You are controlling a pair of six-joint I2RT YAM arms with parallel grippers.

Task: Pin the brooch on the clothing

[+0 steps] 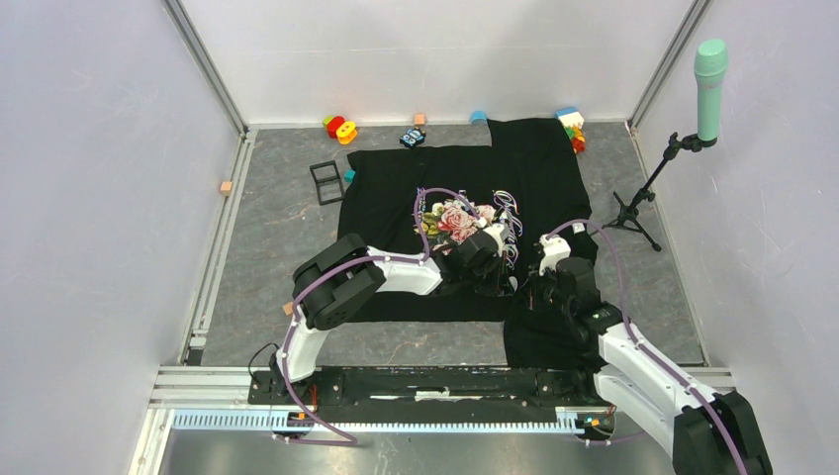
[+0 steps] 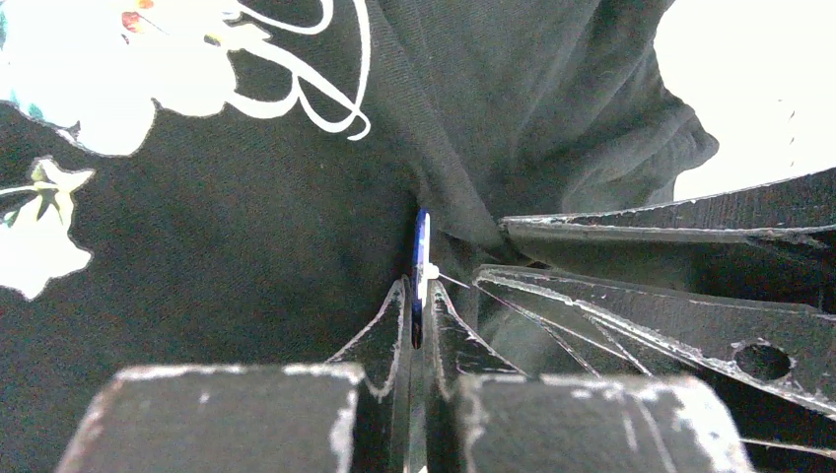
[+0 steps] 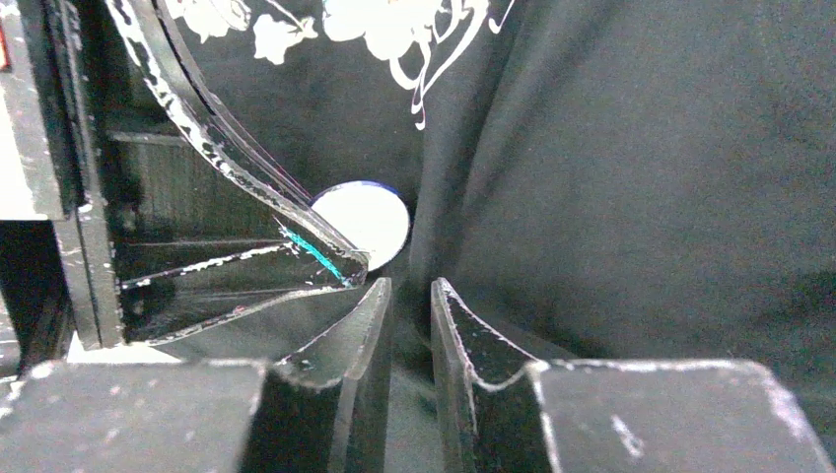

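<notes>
Brooch point(image 2: 421, 246) is tiny, stiff, light and probably slick. It's pinched edge-on by its rim in the left gripper point(image 2: 419, 320), just near-right of the rose print point(image 1: 457, 220). Shirt point(image 2: 227, 256) is floppy, and the right gripper point(image 3: 406, 296) looks nearly closed, holding nothing beside it.

The T-shirt point(image 1: 534, 158) is black, with a pink-and-white rose print point(image 1: 455, 220) and pale cursive lettering point(image 2: 296, 99). The brooch point(image 2: 421, 236) shows a deep blue edge in the left wrist view. In the right wrist view its face reads white with a thin blue rim. The left gripper point(image 2: 419, 296) and right gripper point(image 3: 409, 291) are black, their edges scuffed whitish. The counter point(image 1: 287, 228) is mottled grey. The microphone point(image 1: 710, 74) is mint green on a black stand.
</notes>
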